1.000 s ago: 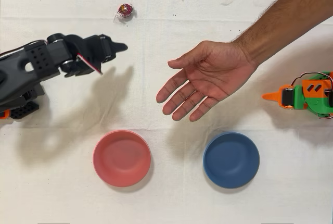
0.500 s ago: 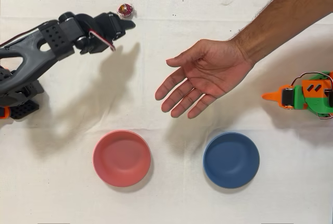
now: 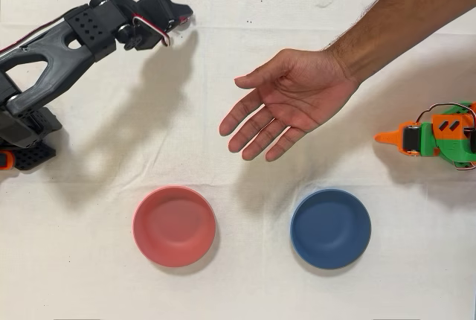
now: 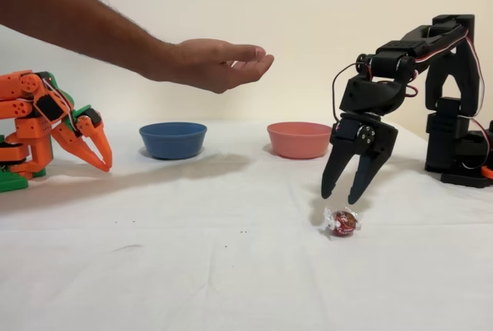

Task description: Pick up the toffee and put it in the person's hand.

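The toffee (image 4: 343, 222), a small red-and-gold wrapped sweet, lies on the white cloth in the fixed view. My black gripper (image 4: 340, 195) hangs just above it, open, fingers pointing down and straddling the space over the sweet without touching it. In the overhead view the gripper (image 3: 180, 18) is at the upper left and covers the toffee. The person's hand (image 3: 290, 104) is held palm up with fingers spread, right of the gripper. In the fixed view the hand (image 4: 216, 61) hovers well above the table, left of my gripper.
A red bowl (image 3: 174, 225) and a blue bowl (image 3: 330, 228) stand near the lower edge in the overhead view. In the fixed view the red bowl (image 4: 299, 138) is just behind my gripper. The idle orange arm (image 3: 431, 138) sits at the right edge.
My gripper has swung up toward the top of the overhead view and now sits over the toffee, hiding it there. The person's hand drifted slightly upward.
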